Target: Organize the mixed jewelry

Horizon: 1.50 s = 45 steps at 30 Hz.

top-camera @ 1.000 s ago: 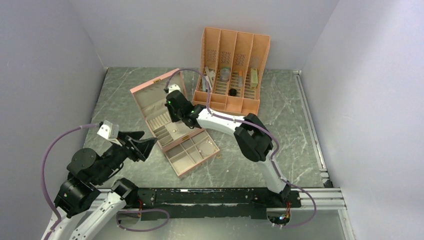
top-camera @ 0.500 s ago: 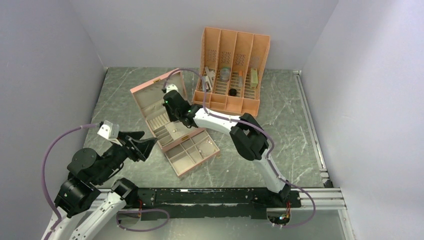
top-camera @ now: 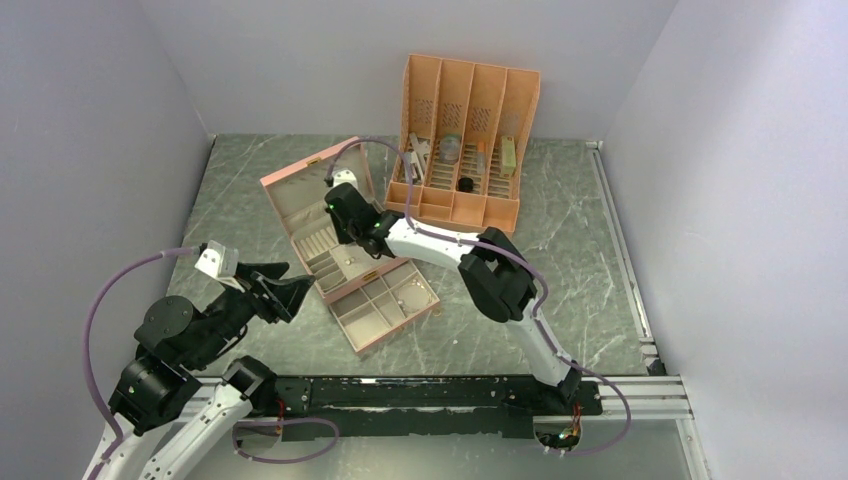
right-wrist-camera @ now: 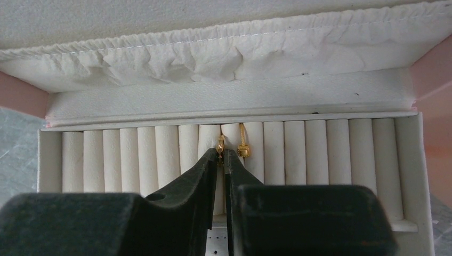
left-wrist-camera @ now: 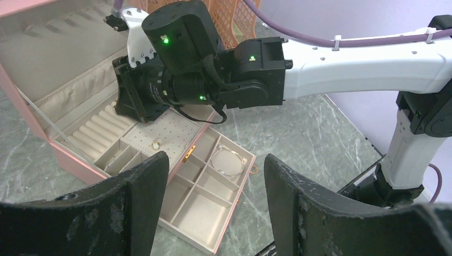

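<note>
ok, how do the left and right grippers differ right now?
The left gripper stands wide open; the right gripper is nearly closed, a slim gap only. Left hovers short of the pink jewelry box, empty; right has its tips at the box's ring rolls, by a tiny gold piece. Both have black fingers.

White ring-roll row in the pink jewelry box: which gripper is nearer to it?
Right. The right gripper has its tips on the white ring-roll row, by a small gold piece; the left gripper hovers short of the pink jewelry box.

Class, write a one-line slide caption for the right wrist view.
Right gripper with its tips at a gold piece among the ring rolls, beside a second gold piece.
</note>
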Each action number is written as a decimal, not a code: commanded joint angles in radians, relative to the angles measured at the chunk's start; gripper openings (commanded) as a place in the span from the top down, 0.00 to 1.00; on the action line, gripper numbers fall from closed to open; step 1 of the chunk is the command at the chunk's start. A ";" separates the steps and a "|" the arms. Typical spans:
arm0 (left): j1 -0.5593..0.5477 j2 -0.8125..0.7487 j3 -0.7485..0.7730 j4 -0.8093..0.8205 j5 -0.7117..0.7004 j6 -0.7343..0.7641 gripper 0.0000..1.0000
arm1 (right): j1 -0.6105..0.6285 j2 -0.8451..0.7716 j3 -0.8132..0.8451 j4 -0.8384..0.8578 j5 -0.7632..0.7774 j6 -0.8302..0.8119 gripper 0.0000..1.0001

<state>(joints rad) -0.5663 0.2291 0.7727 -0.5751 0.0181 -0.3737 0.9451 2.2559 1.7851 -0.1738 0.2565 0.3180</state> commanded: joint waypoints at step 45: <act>0.040 0.079 -0.006 0.006 0.006 0.010 0.30 | -0.005 -1.202 -1.175 -0.149 0.061 0.393 0.65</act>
<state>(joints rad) -0.5388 0.2996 0.7723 -0.5743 0.0189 -0.3733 0.9421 1.0840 0.6800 -0.3065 0.2592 0.6079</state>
